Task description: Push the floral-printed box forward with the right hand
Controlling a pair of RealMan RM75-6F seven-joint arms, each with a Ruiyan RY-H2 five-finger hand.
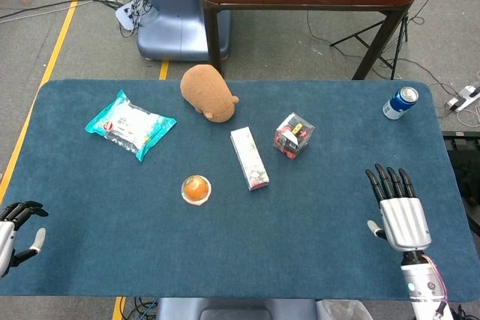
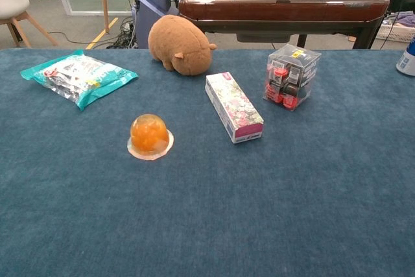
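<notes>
Head view shows the right hand flat over the table's near right corner, fingers straight and slightly spread, holding nothing, well apart from the floral-printed box. That box lies mid-table between the orange jelly cup and the clear cube, near the brown plush. The left hand sits at the left edge, fingers loosely apart, empty.

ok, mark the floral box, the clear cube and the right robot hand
long floral-printed cardboard box (image 2: 234, 106), chest view, top face.
clear plastic cube box with red items (image 2: 291, 76), chest view, front face.
right robot hand (image 1: 397, 211), head view, back of palm.
</notes>
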